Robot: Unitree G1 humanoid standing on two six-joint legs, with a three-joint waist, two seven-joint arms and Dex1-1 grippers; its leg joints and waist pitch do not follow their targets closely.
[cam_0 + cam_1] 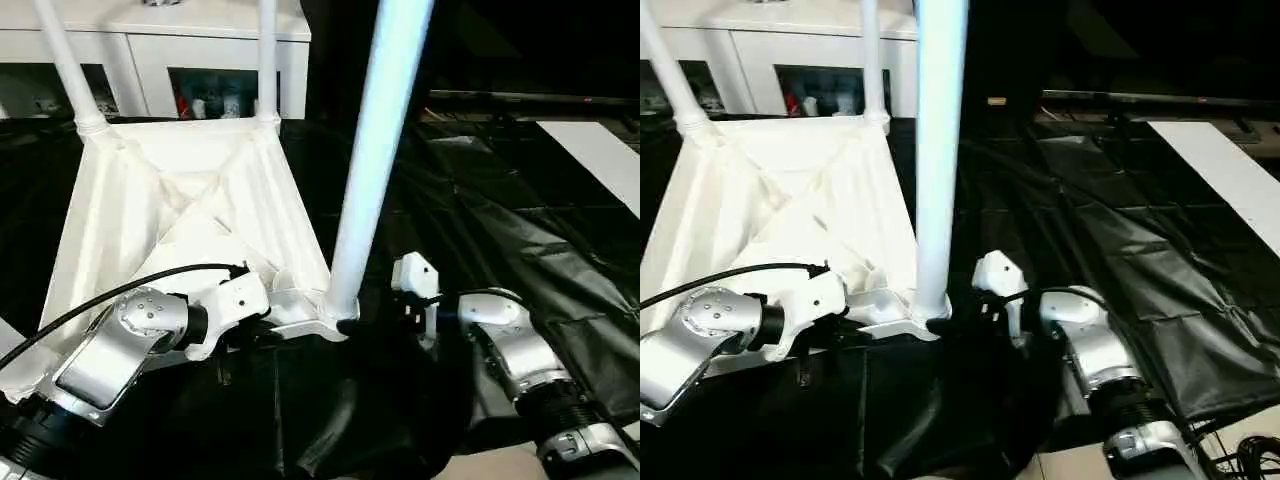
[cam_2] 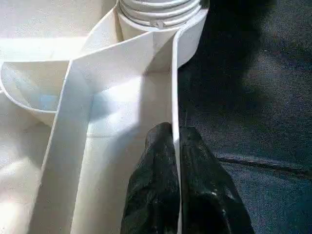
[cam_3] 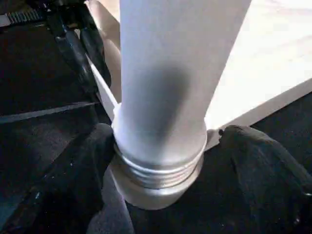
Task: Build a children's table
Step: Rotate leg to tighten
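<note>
Tabletop (image 1: 190, 215) lies upside down on the black sheet (image 1: 520, 250), ribbed X-braced underside facing up; three legs stand upright in corner sockets, two at the far corners, far left leg (image 1: 68, 62) and far right leg (image 1: 267, 55), and the near leg (image 1: 375, 150) rising tall in the near right corner socket (image 2: 158, 19).

Left gripper (image 2: 178, 146) sits at the tabletop's near edge, just left of that socket; fingers (image 2: 151, 190) pinched tight together on the thin rim wall (image 2: 174, 87), one finger inside the rim, one outside; threaded base of the near leg sits just ahead of the fingertips; left arm's silver forearm (image 1: 105, 355) comes in low from the left w/ a black cable (image 1: 120, 290) arcing over it.

Right gripper (image 3: 161, 161) is down at the foot of the near leg; fingers spread wide apart, one black finger (image 3: 90, 161) on each side of the leg's threaded collar (image 3: 158, 173), near it but a gap shows on both sides, so no clamp; from the head views the right wrist sits just right of the socket.

Beyond the tabletop, a white cabinet (image 1: 200, 50) w/ glass doors; off to the right of the right arm, a white board (image 1: 600, 155) lies on the sheet.
</note>
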